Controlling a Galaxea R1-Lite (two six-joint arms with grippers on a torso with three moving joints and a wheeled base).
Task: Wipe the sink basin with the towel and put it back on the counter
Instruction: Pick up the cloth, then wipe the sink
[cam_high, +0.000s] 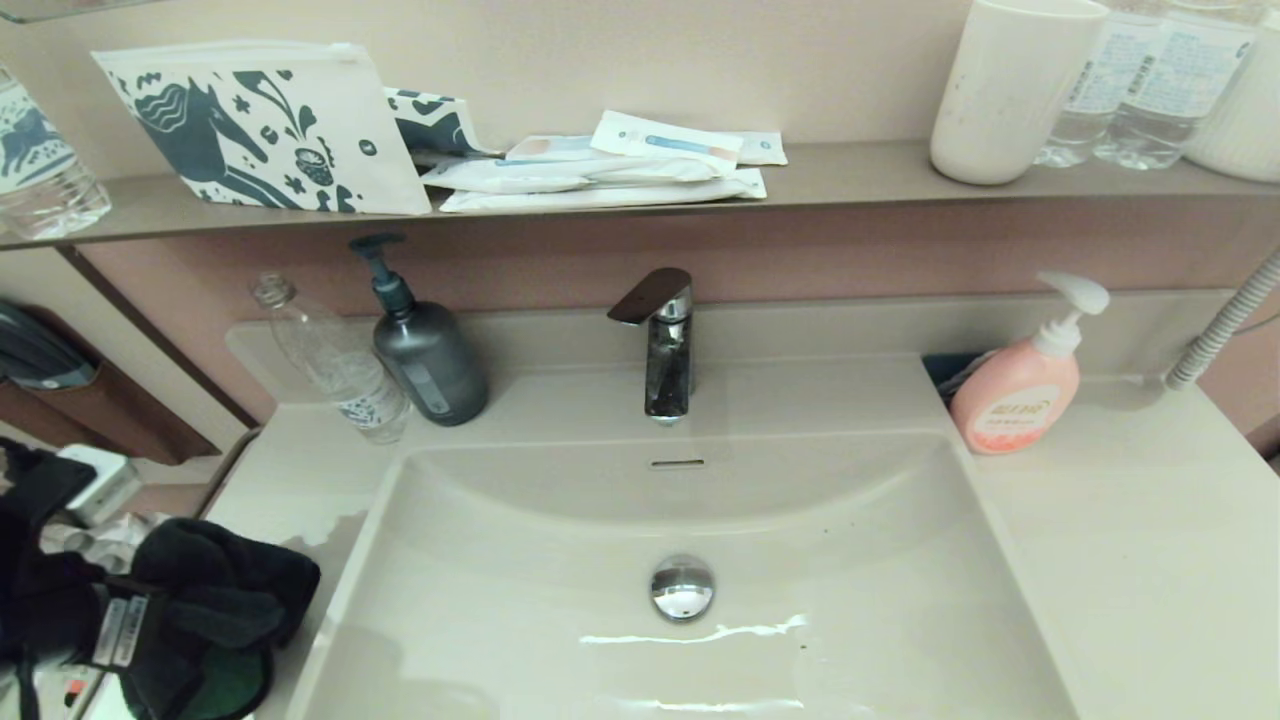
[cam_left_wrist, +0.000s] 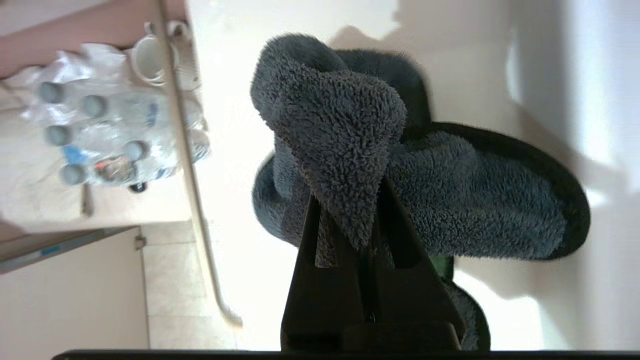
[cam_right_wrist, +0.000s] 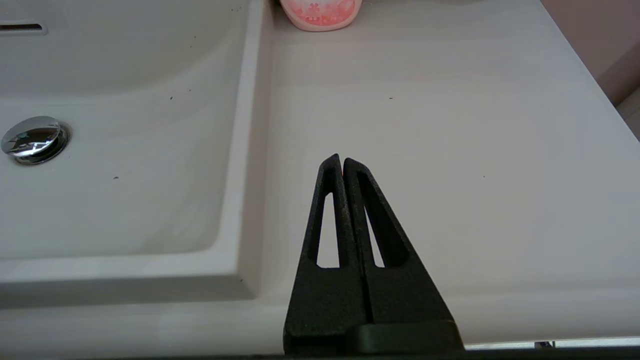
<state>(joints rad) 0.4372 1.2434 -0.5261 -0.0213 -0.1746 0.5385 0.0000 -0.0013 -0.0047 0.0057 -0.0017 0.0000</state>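
Pinching the towel (cam_left_wrist: 350, 150) over the counter (cam_high: 290, 480), left claw (cam_left_wrist: 350, 220) clamped, right claw (cam_right_wrist: 342, 162) closed, empty

The towel (cam_left_wrist: 350, 150) was a fluffy, looped-pile cloth, matt charcoal. The sink basin (cam_high: 500, 600) showed a glossy, smooth off-white finish (light streaks reflected near the drain). The drain plug (cam_high: 682, 587) and the faucet (cam_high: 666, 350) were polished chrome metal. The counter (cam_right_wrist: 450, 125) appeared smooth with a low sheen. The right gripper (cam_right_wrist: 342, 161) had matt black, finely grained plastic fingers.
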